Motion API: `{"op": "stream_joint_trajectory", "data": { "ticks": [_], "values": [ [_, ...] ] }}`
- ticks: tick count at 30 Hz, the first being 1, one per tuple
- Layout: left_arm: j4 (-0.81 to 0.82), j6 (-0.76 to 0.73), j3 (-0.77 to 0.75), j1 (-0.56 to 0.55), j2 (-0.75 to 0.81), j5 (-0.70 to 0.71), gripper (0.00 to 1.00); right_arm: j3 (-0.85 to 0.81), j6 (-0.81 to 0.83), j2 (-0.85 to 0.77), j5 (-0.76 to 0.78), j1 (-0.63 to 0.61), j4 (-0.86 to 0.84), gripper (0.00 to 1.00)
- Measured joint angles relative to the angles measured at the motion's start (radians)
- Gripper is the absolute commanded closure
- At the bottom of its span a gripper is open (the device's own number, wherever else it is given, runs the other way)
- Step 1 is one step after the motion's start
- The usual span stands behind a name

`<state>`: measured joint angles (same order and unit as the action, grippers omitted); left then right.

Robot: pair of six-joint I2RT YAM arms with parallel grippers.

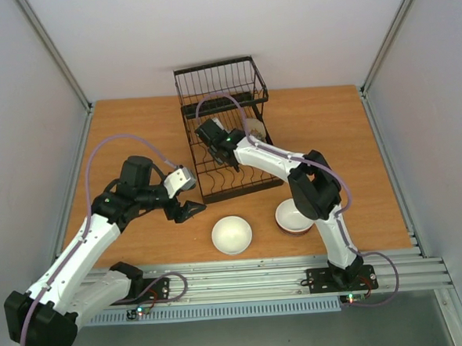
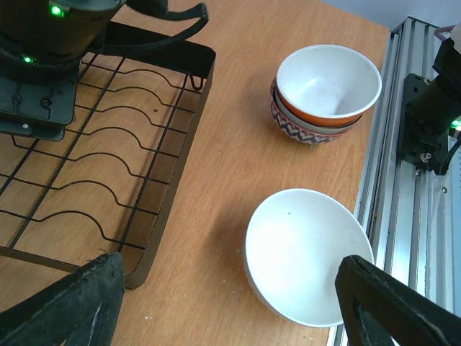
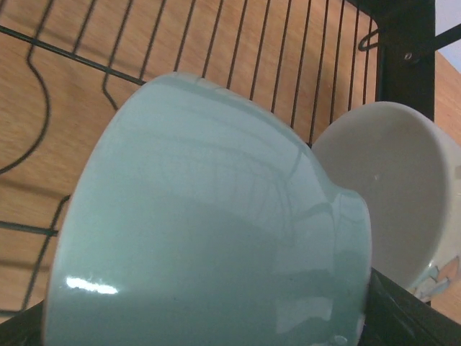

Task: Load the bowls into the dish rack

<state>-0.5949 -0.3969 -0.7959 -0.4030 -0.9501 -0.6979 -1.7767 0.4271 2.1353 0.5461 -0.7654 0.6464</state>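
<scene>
From above: reaching the right gripper into the dish rack, presumably to slot a bowl; white bowl waiting at six o'clock.

Left wrist: hovering the left gripper wide open, empty, over that bowl for pickup.

Right wrist: clamping the pale green bowl wide-jawed, tilting it beside a cream bowl at three o'clock.

dish rack: black wire
held bowl: pale green outside
bowl beside it: cream
lone bowl: white
stacked bowls: orange over blue-and-white pattern
surface: orange-brown wood
</scene>
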Motion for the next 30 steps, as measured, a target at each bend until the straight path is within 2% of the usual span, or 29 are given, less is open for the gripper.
{"op": "stream_joint_trajectory", "data": {
  "ticks": [19,20,21,23,24,27,30],
  "values": [
    [0.000,-0.002,0.002,0.000,-0.002,-0.001,0.19,-0.128,0.021,0.124,0.036,0.045,0.013,0.98],
    [0.000,-0.003,0.002,0.000,-0.003,-0.001,0.19,-0.134,0.021,0.129,0.034,0.047,0.013,0.94],
    [0.000,-0.004,0.002,0.000,-0.005,-0.001,0.19,-0.142,0.021,0.136,0.032,0.048,0.015,0.85],
    [0.000,-0.004,0.002,0.000,-0.007,-0.001,0.19,-0.156,0.021,0.143,0.032,0.050,0.024,0.57],
    [0.000,-0.004,0.002,0.000,-0.007,-0.002,0.20,-0.159,0.021,0.145,0.032,0.050,0.029,0.50],
    [0.000,-0.004,0.002,0.000,-0.008,-0.003,0.20,-0.170,0.024,0.148,0.037,0.050,0.046,0.41],
    [-0.001,-0.004,0.002,0.000,-0.010,-0.008,0.20,-0.170,0.025,0.148,0.042,0.051,0.045,0.38]
  ]
}}
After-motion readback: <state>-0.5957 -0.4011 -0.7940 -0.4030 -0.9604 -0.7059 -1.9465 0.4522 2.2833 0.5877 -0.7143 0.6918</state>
